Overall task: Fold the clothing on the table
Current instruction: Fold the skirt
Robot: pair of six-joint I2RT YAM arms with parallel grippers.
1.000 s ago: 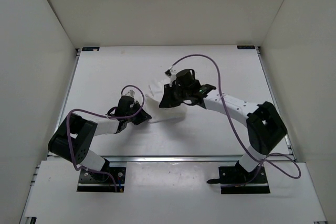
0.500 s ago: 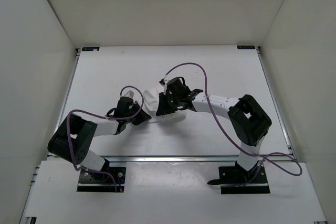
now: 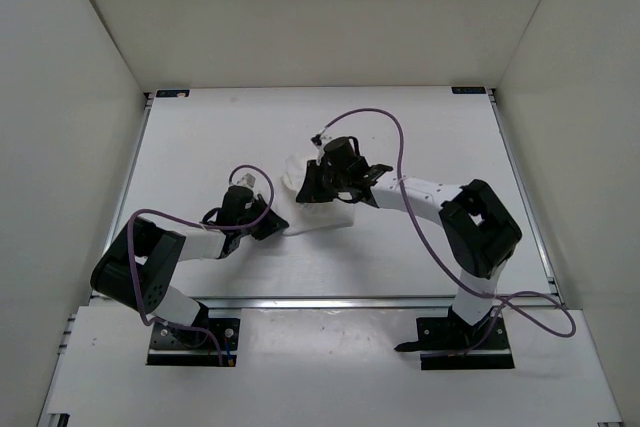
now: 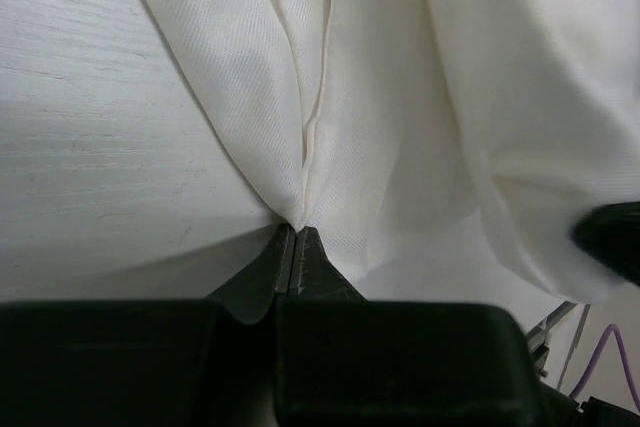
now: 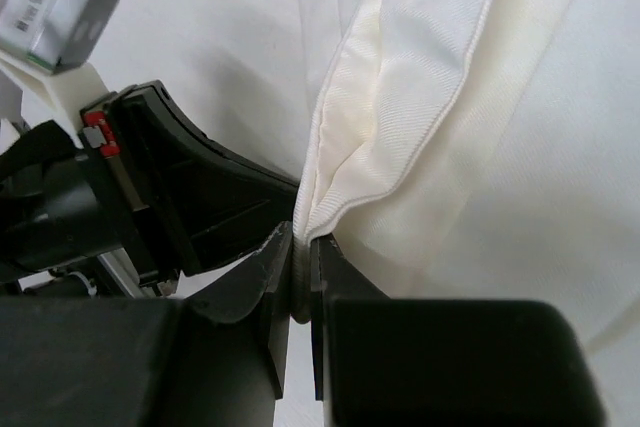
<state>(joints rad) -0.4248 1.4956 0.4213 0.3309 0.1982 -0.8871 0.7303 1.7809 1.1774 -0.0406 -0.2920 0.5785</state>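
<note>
Pinching clothing (image 4: 420,97) in left hand (image 4: 296,247), low against table (image 4: 90,147), as anchor; clamping its doubled edge in right hand (image 5: 302,267), just beside left, probably to lay the fold over.

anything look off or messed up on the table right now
Nothing is spilled or damaged. The thin white fabric garment is bunched into a rumpled heap in the middle of the matte white table rather than lying flat, pinched between the left hand and the right hand, both shut on its folds.

Lab test cell: white walls (image 3: 70,157) boxing a white table (image 3: 430,127)
</note>
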